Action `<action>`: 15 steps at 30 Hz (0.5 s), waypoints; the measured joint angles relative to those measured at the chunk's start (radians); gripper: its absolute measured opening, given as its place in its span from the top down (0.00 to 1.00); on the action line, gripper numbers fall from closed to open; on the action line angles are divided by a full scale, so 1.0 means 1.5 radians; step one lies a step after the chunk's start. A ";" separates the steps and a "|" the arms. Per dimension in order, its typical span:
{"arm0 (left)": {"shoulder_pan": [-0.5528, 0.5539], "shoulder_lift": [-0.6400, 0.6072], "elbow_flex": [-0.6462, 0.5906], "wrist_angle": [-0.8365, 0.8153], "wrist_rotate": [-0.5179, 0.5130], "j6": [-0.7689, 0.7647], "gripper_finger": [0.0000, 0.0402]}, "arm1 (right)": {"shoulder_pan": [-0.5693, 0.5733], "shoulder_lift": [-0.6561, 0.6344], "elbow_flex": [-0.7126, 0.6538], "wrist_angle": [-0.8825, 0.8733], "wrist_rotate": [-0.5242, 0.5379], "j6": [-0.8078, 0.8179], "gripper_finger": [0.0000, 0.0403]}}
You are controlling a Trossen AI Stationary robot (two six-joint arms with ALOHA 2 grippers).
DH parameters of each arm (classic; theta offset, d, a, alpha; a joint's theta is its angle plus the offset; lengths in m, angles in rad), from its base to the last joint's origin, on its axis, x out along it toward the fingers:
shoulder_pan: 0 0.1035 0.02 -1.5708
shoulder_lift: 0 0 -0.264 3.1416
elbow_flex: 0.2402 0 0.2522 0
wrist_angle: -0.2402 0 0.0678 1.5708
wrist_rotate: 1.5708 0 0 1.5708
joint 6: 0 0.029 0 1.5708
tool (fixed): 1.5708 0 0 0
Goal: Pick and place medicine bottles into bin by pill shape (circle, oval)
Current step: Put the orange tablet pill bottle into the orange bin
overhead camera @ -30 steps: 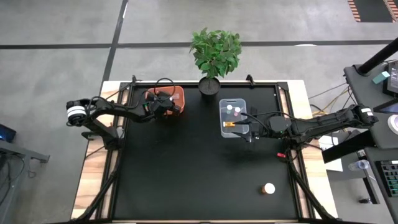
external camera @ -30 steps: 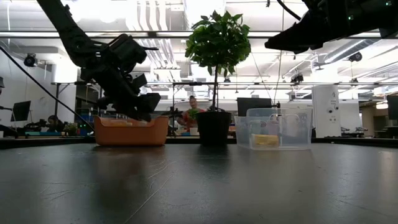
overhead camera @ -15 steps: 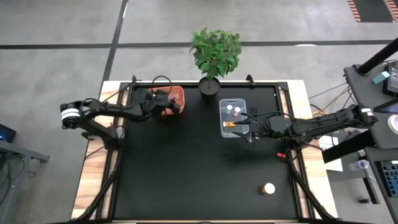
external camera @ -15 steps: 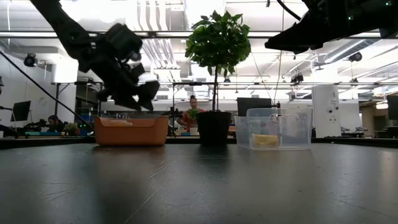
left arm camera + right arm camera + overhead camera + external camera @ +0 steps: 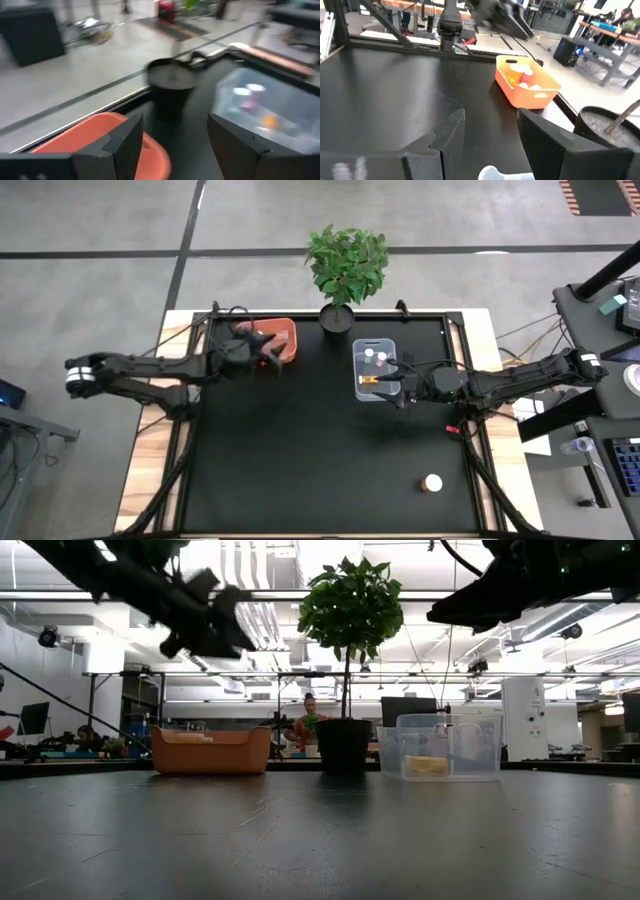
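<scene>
In the high view's lower right, one medicine bottle (image 5: 432,482) stands alone on the black table (image 5: 300,470). Farther up, the right gripper (image 5: 398,390) hangs beside the clear bin (image 5: 374,346), fingers parted, empty; bottles lie inside. At upper left, the left gripper (image 5: 272,356) hovers by the orange bin (image 5: 283,330), jaws apart, holding nothing.
</scene>
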 joint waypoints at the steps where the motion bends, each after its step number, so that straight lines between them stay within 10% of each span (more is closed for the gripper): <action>1: -0.020 -0.009 0.000 0.000 0.000 0.005 0.49 | 0.000 0.000 0.000 0.000 0.000 0.011 0.56; 15: -0.173 -0.061 0.000 0.011 0.002 0.095 0.49 | 0.001 0.000 0.056 -0.098 -0.042 0.178 0.56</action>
